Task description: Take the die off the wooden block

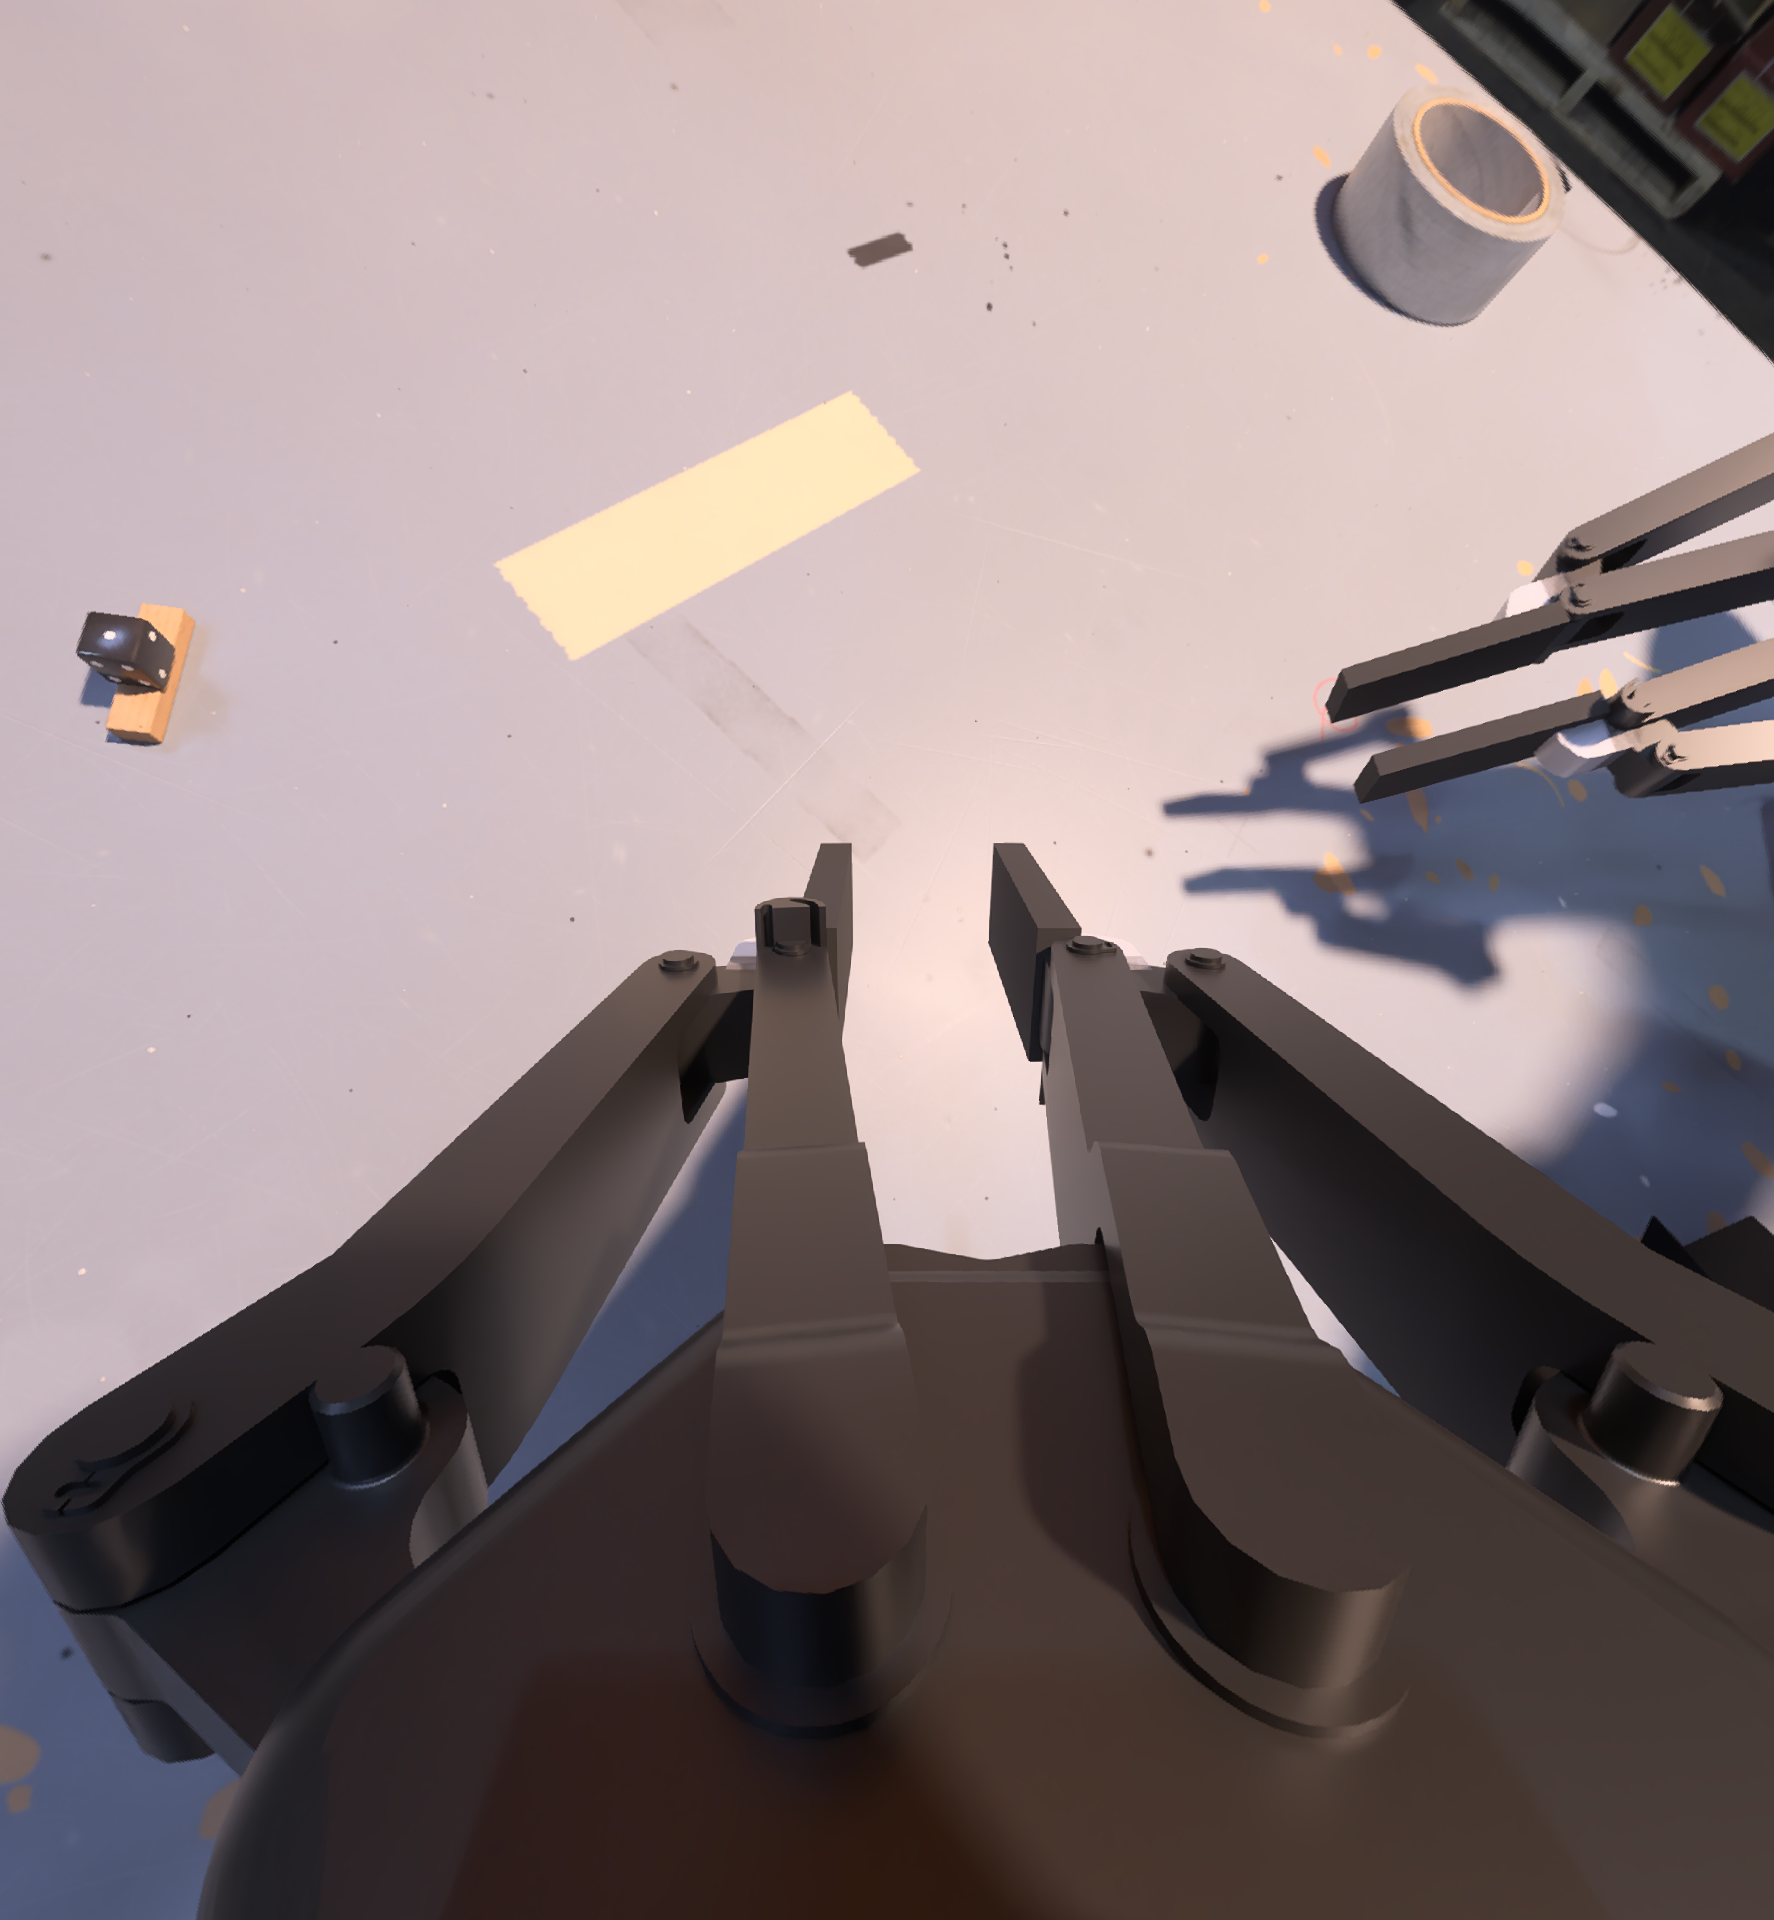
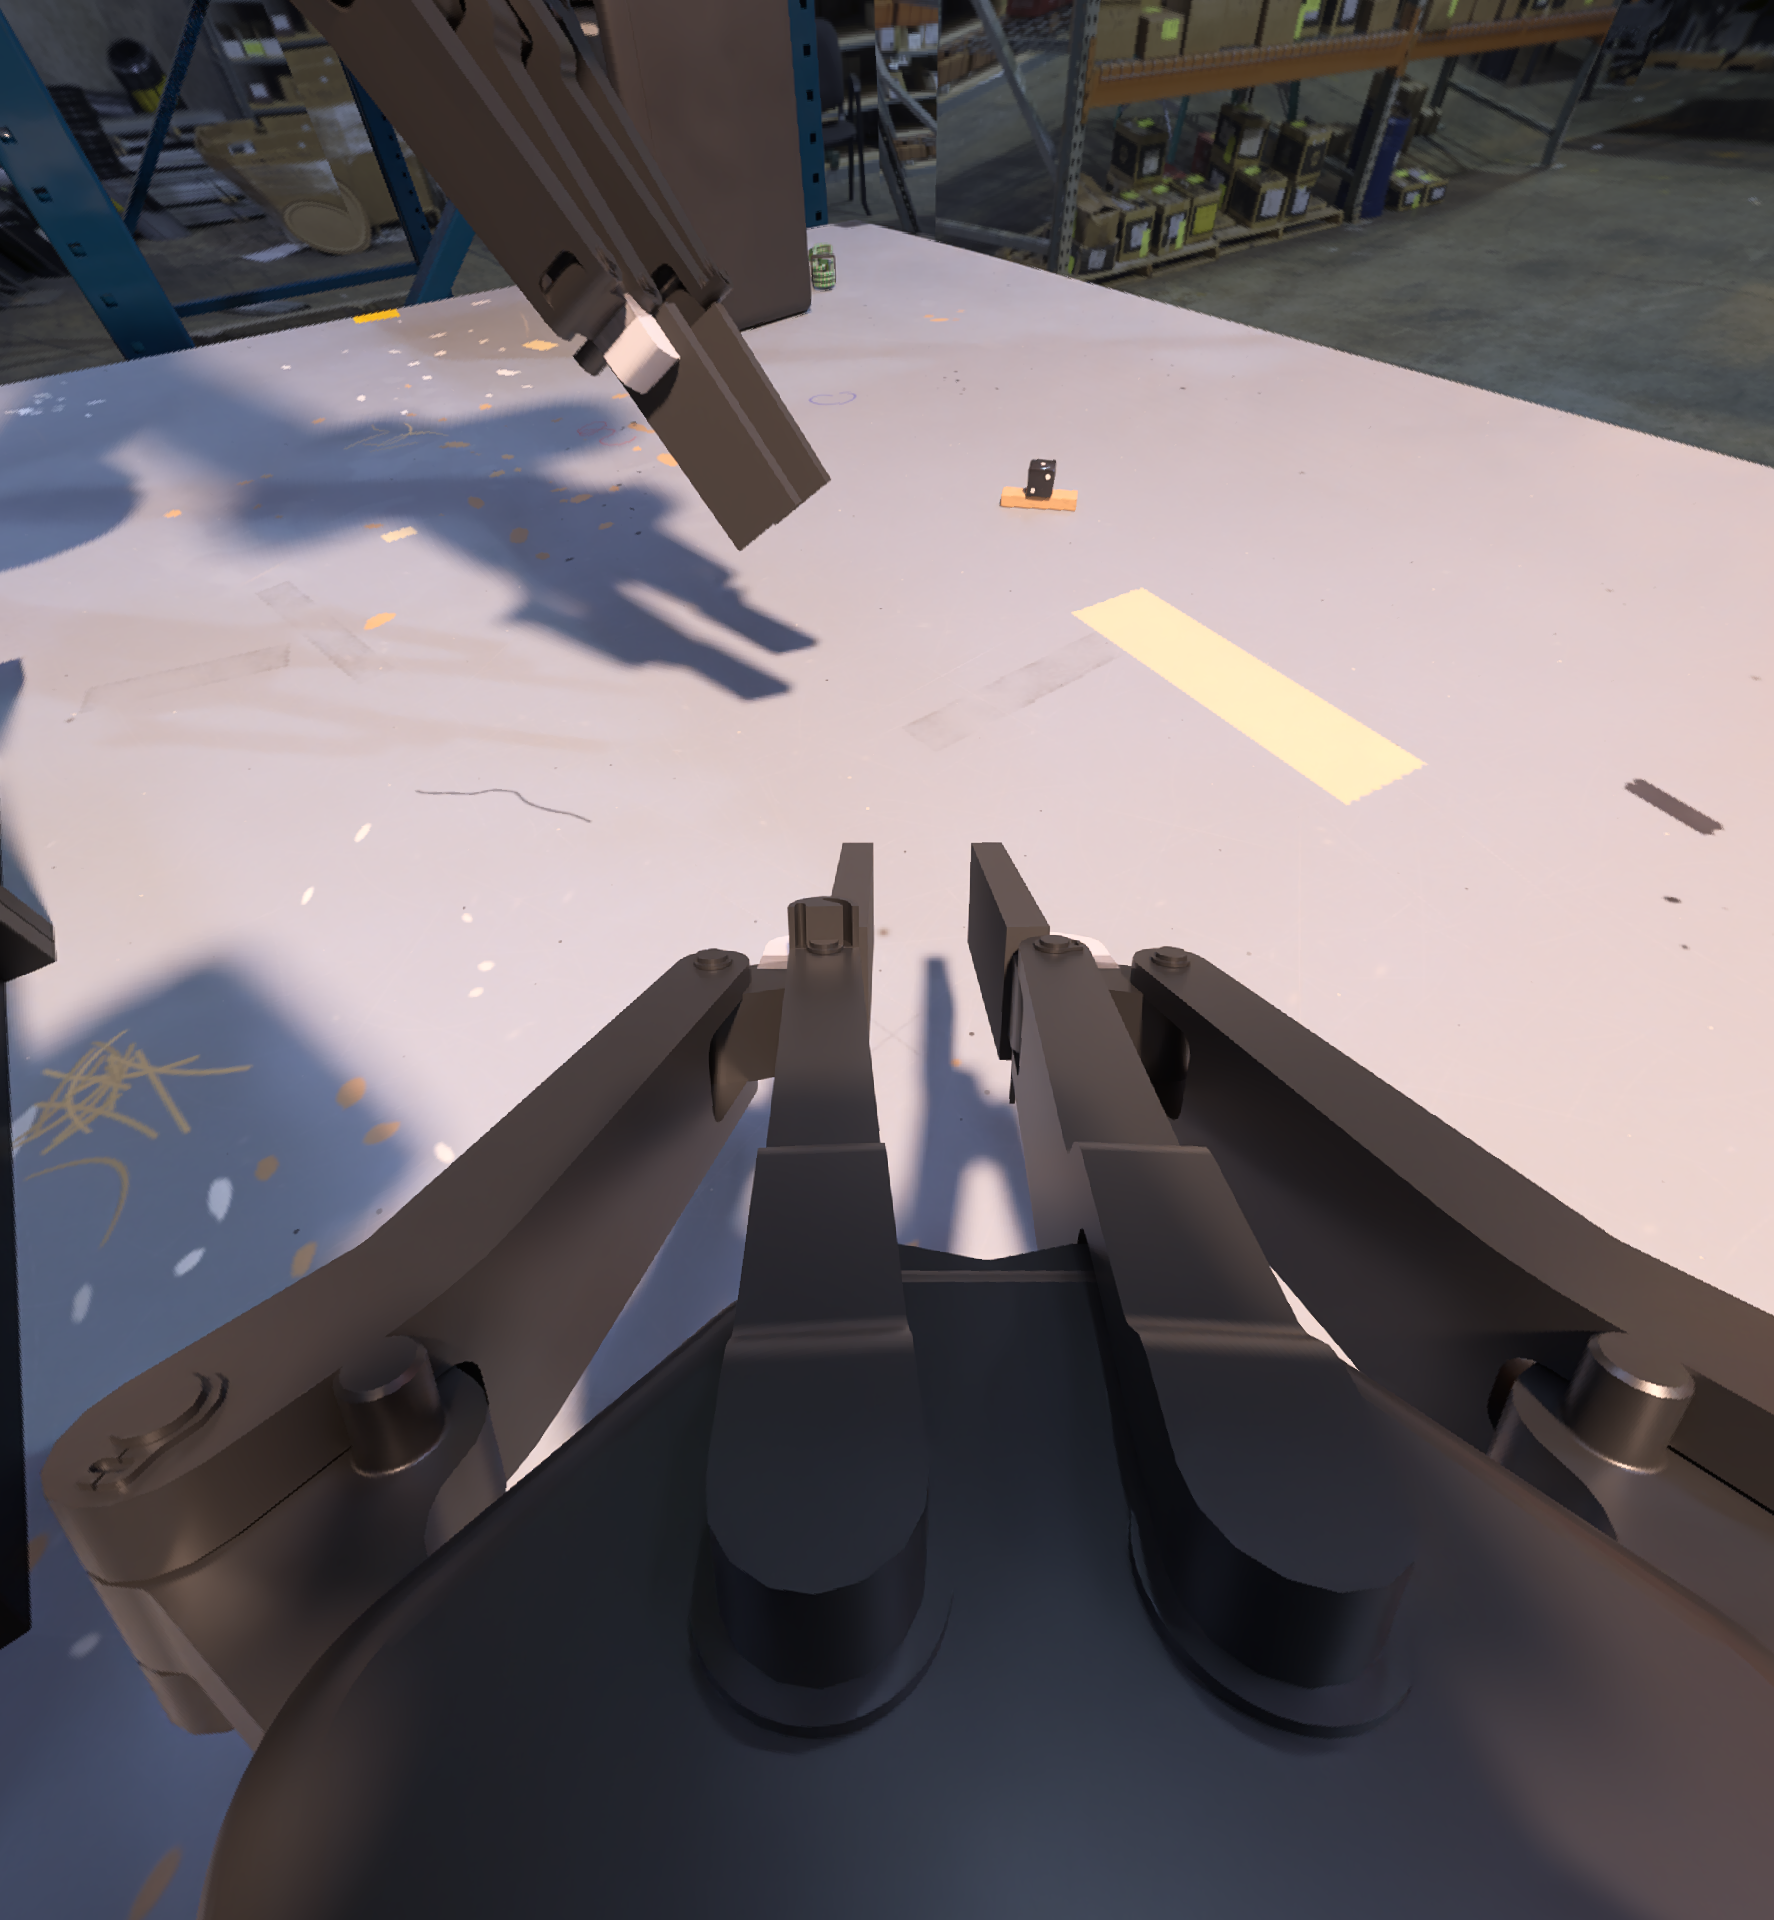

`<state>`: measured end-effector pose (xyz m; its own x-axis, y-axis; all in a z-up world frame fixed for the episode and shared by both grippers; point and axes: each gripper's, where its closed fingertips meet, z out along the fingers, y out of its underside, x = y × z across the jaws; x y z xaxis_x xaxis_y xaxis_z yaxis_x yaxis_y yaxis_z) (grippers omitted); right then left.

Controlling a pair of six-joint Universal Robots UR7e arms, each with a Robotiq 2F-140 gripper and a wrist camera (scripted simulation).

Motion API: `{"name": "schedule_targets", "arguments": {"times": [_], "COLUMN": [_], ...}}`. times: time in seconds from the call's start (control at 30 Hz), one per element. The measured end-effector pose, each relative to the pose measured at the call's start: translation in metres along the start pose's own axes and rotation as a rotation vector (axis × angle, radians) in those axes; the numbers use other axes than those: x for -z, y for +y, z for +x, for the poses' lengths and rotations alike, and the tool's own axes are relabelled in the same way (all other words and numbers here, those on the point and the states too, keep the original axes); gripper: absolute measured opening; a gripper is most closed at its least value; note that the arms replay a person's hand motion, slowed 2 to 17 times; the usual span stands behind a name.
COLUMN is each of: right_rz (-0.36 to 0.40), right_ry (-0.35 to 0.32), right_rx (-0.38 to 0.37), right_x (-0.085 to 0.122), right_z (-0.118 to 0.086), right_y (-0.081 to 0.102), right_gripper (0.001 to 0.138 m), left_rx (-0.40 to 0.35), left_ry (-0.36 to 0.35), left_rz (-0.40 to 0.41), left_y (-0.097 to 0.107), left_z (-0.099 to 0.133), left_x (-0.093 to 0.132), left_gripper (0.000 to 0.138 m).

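Die (image 1: 124, 649): qty 1. Black w/ white pips, sits on wooden block (image 1: 150, 675), nearer one end of it. Also seen in right wrist view (image 2: 1042, 478), on block centre from that angle.

Wooden block: qty 1. Light wood, flat on counter (image 1: 343, 312), well apart from both grippers.

Grippers: qty 2.
- Left gripper (image 1: 919, 883): jaws parted w/ a narrow gap, nothing between them, above bare counter. In right wrist view it comes in from upper left (image 2: 758, 488), seen side-on.
- Right gripper (image 2: 919, 878): jaws parted w/ a narrow gap, nothing held. In left wrist view it shows at right edge (image 1: 1356, 743), fingers apart, empty.

Yellow tape strip (image 1: 706, 520): qty 1, flat on counter between grippers and block; both views (image 2: 1247, 691).

Small dark strip (image 1: 881, 249): qty 1, both views (image 2: 1672, 805).

Left wrist view only: grey tape roll (image 1: 1434, 208), qty 1, lying flat on one face near counter's far corner.

Right wrist view only: small green can (image 2: 822, 267), qty 1, at far counter edge; warehouse racks w/ boxes (image 2: 1226, 177) behind; dark squiggle mark (image 2: 504, 800); tan scribble marks (image 2: 114, 1091).
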<state>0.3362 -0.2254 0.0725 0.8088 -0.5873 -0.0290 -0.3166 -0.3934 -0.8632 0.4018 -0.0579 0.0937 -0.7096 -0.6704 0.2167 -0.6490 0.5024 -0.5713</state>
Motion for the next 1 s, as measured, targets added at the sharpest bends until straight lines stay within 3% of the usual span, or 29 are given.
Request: {"name": "schedule_targets", "arguments": {"times": [0.37, 0.67, 1.0], "right_rz": [-0.017, -0.016, -0.007], "right_ry": [-0.022, -0.039, -0.059], "right_rx": [-0.001, -0.003, -0.009], "right_x": [-0.01, -0.02, -0.033], "right_z": [-0.006, -0.012, -0.021], "right_y": [-0.001, -0.004, -0.009], "right_gripper": [0.025, 0.025, 0.025], "left_rx": [0.052, 0.097, 0.096], "left_ry": [0.016, -0.128, -0.277], "left_rz": [0.14, 0.192, 0.284], "left_y": [0.009, 0.027, 0.036], "left_z": [-0.013, -0.054, -0.095], "left_x": [0.049, 0.087, 0.122], "left_gripper": [0.035, 0.036, 0.037]}}
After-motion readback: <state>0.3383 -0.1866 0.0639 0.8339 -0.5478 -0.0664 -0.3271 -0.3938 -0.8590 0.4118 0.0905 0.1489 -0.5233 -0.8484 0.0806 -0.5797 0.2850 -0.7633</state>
